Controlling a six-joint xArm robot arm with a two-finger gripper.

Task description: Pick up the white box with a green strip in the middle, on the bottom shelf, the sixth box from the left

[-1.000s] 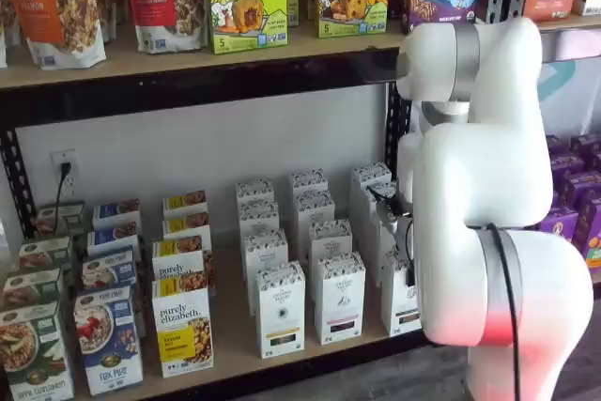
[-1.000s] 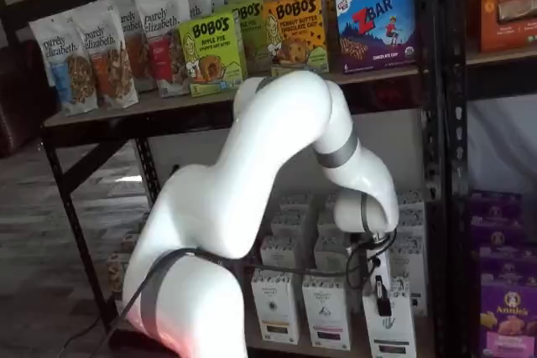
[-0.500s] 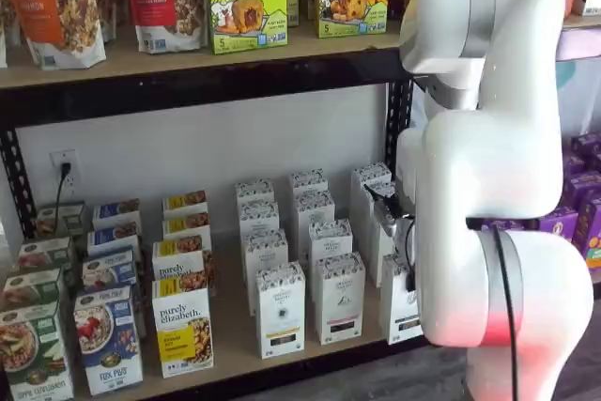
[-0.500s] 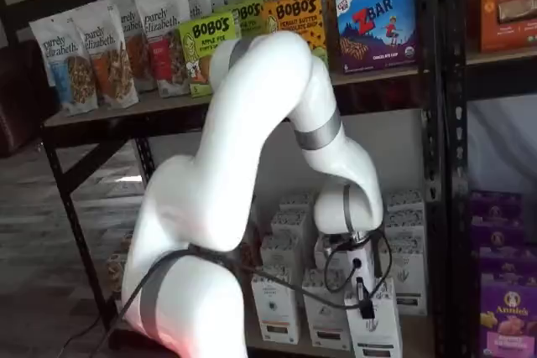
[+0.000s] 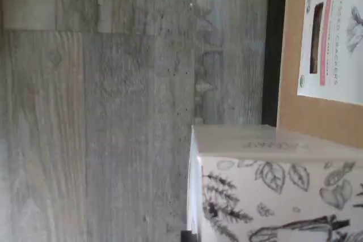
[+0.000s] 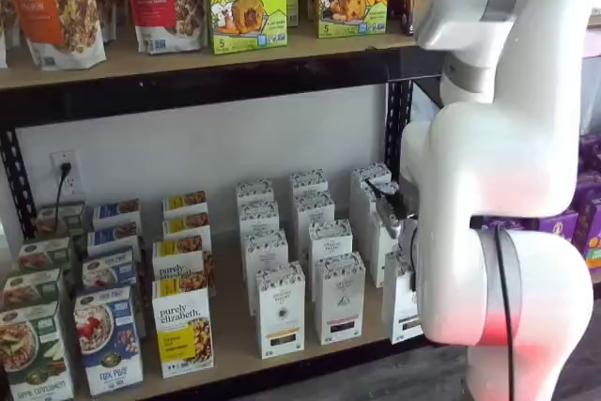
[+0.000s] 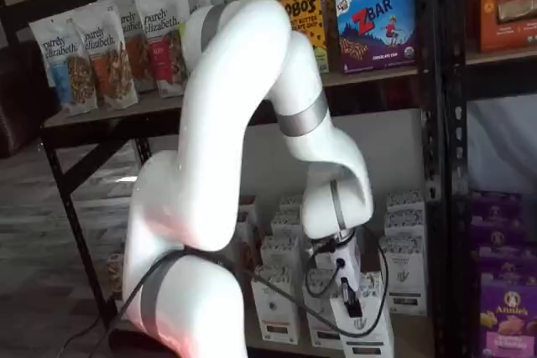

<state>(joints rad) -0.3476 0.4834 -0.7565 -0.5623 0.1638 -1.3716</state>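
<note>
The tool (image 7: 347, 305) is closed on the white box (image 7: 369, 334). One black finger lies flat on the front of the carton; the other finger is hidden behind it. In the wrist view the white box (image 5: 272, 196) sits close under the camera, and its end reaches past the black rail (image 5: 276, 43) of the table (image 5: 290, 83), over the floor (image 5: 113, 111). It therefore seems to be out of its row, at the right end of the table (image 6: 230, 326). Its coloured strip cannot be read in any view.

The carton is tall and narrow, made of smooth white cardboard with flat faces and sharp edges. Black leaf drawings are printed around its top. Such a smooth surface gives little friction, so the box could slide down or turn between the fingers if the grip is high or off-centre. Thin cardboard may also dent under a strong squeeze. The neighbour carton (image 5: 329, 38) with a pink strip stands near, and the cable (image 7: 323, 278) hangs beside the tool. A sideways swing could knock over this neighbour or catch the cable.
</note>
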